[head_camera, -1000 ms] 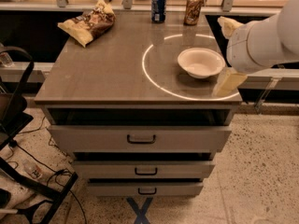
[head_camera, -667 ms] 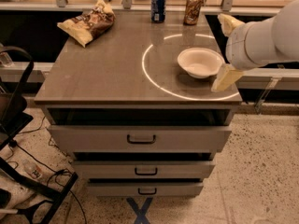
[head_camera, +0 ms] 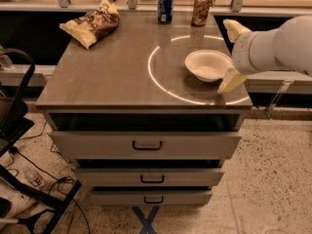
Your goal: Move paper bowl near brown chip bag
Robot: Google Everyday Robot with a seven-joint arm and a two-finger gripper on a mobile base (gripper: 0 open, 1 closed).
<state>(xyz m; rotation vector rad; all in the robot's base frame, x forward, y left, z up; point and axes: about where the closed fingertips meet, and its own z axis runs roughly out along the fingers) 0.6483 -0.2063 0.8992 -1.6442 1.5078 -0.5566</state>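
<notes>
The paper bowl (head_camera: pixel 207 65), off-white and round, sits upright on the right side of the cabinet top (head_camera: pixel 112 77), inside a bright ring of light. The brown chip bag (head_camera: pixel 92 23), dark brown with yellow ends, lies at the far left corner of the top. My gripper (head_camera: pixel 224 56) is at the bowl's right edge, open, with one pale finger (head_camera: pixel 235 29) beyond the bowl and the other (head_camera: pixel 231 80) in front of it. The bowl's right rim lies between them. Whether a finger touches the bowl I cannot tell.
A blue soda can (head_camera: pixel 165 6) and a brown soda can (head_camera: pixel 201 8) stand at the back edge of the top. The cabinet has three drawers (head_camera: pixel 146 144) standing slightly open. A dark cart frame and cables (head_camera: pixel 19 130) stand on the floor at left.
My gripper has shifted slightly left, closer around the bowl's right edge. The bowl, bag and cans have not moved.
</notes>
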